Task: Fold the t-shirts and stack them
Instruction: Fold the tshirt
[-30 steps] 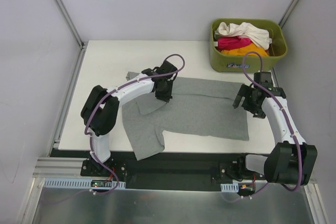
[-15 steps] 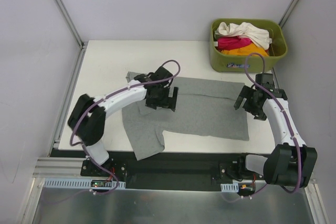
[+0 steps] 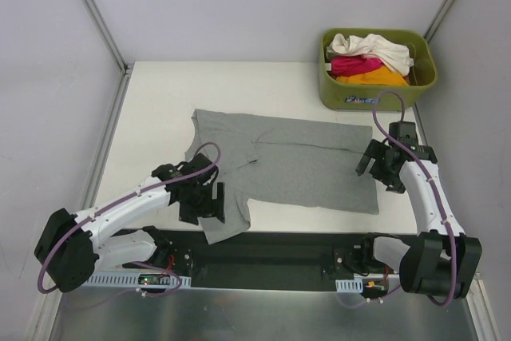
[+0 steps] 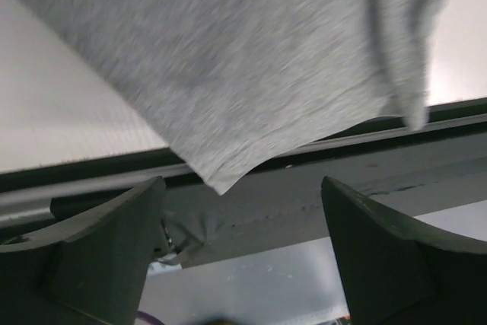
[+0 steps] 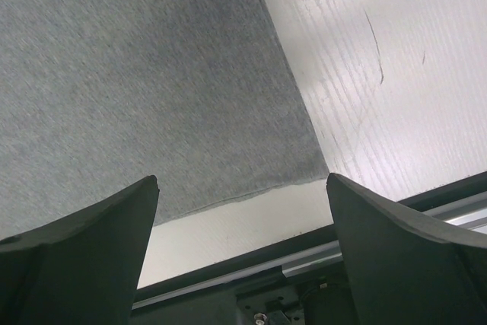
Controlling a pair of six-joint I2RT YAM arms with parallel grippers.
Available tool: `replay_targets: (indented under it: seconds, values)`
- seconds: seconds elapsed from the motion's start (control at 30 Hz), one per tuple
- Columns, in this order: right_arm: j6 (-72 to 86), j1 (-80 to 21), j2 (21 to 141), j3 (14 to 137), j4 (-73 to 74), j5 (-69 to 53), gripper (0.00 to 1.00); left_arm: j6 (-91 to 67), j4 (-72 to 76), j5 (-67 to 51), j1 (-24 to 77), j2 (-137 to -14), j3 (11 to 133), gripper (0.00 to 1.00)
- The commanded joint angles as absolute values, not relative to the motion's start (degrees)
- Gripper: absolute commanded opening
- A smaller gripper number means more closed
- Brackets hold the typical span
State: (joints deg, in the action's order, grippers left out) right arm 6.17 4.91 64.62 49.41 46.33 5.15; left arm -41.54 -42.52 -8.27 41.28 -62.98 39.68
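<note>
A mid-grey t-shirt lies partly folded on the white table, its near-left sleeve reaching the front edge. My left gripper hovers low beside that sleeve, open with nothing in it. In the left wrist view the sleeve's corner hangs just beyond the left gripper. My right gripper stands open at the shirt's right edge. The right wrist view shows the hem corner ahead of the right gripper. Cream, pink and orange t-shirts lie bundled in the bin.
The olive-green bin stands at the table's back right corner. A black rail runs along the table's near edge, between the arm bases. Bare white table shows left of and behind the shirt. White walls close in on both sides.
My left gripper let go of the shirt's upper part, opened, and drew back to the near-left sleeve. The cloth it held now lies flat. The right arm hardly moved.
</note>
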Motion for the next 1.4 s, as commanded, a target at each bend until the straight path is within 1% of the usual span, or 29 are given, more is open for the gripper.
replay_targets:
  seconds: [0.0, 0.03, 0.1, 0.13, 0.23, 0.4, 0.53, 0.7, 0.77, 0.8, 0.87, 0.9, 1.07, 1.23, 1.37]
  values:
    - [7.65, 5.45, 64.16, 48.96, 46.49, 4.13, 0.97, -47.46, -44.56, -11.86, 41.66, -60.38, 35.34, 0.72]
    - [7.65, 5.45, 64.51, 48.87, 46.32, 3.96, 0.97, -47.55, -44.39, -12.3, 41.66, -60.99, 34.98, 0.67]
    - [7.91, 5.45, 64.6, 48.61, 46.32, 4.22, 0.97, -47.46, -43.95, -14.14, 41.75, -61.78, 34.02, 0.62]
    - [8.08, 5.45, 64.69, 48.26, 46.06, 4.48, 0.97, -47.46, -43.08, -15.02, 41.84, -62.4, 33.67, 0.57]
    - [8.26, 5.54, 64.95, 47.73, 46.14, 4.83, 0.97, -47.2, -42.1, -17.84, 42.45, -62.84, 32.44, 0.51]
    - [8.96, 5.89, 64.87, 46.94, 46.14, 5.36, 0.97, -47.72, -41.92, -19.25, 42.98, -63.28, 28.83, 0.48]
    - [9.4, 6.33, 63.64, 46.32, 45.53, 5.54, 0.97, -47.72, -41.49, -16.35, 43.15, -65.55, 29.0, 0.45]
    - [9.76, 6.59, 62.05, 45.79, 45.18, 5.8, 0.97, -47.55, -38.24, -15.12, 43.33, -69.25, 30.59, 0.35]
    - [9.84, 6.68, 61.26, 45.62, 45.44, 5.8, 0.97, -47.55, -37.44, -14.68, 43.33, -70.57, 30.93, 0.27]
    - [9.93, 6.77, 61.09, 45.44, 45.7, 5.8, 0.97, -47.55, -37.27, -14.5, 43.42, -71.01, 31.11, 0.19]
    - [10.37, 6.77, 59.77, 44.83, 45.88, 5.71, 0.97, -47.64, -37.0, -13.72, 43.42, -71.28, 31.81, 0.1]
    - [10.63, 6.77, 59.24, 44.13, 45.97, 5.45, 0.97, -47.55, -37.0, -13.19, 43.42, -71.19, 32.16, 0.0]
    - [12.65, 7.03, 56.26, 42.54, 49.3, 6.06, 0.97, -46.59, -36.74, -13.88, 43.33, -68.82, 34.18, 0.0]
    - [17.48, 8.78, 51.16, 40.35, 54.14, 9.76, 0.97, -45.62, -36.74, -15.73, 43.33, -63.2, 36.99, 0.0]
    - [22.23, 9.49, 47.99, 35.35, 51.78, 7.12, 0.97, -44.74, -36.65, -15.56, 43.33, -60.56, 39.28, 0.0]
